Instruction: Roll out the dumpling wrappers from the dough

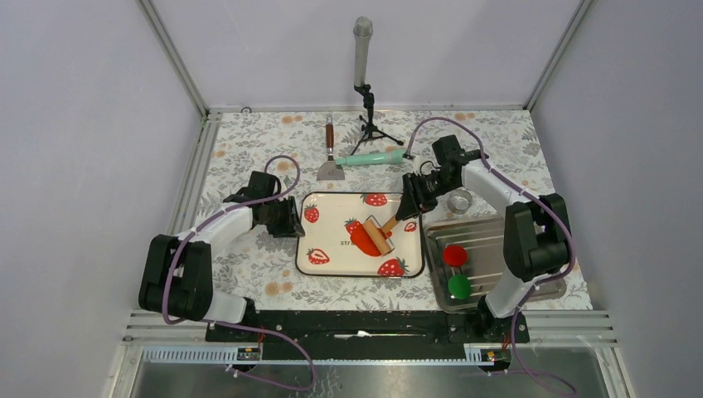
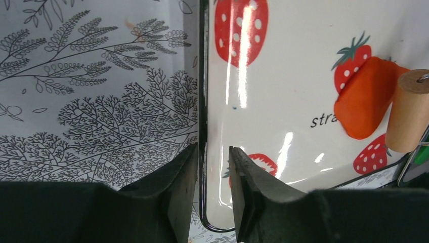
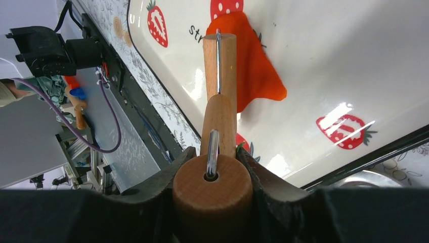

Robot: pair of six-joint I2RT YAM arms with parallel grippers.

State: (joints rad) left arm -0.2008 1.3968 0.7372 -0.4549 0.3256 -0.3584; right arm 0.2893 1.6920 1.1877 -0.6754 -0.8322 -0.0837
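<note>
Dough (image 1: 361,240) is partly flat, no wrappers yet (my right jaws clench the roller (image 1: 380,235); left jaws straddle the tray rim (image 2: 203,101), grip unclear).

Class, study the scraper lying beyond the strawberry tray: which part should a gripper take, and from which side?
Probably the brown handle, from above, jaws across its width: the scraper lies flat, its handle narrow and pointing away, its blade wide and thin.

Roller (image 1: 380,235) hides part of dough (image 1: 361,241); left wrist view crops roller.
</note>
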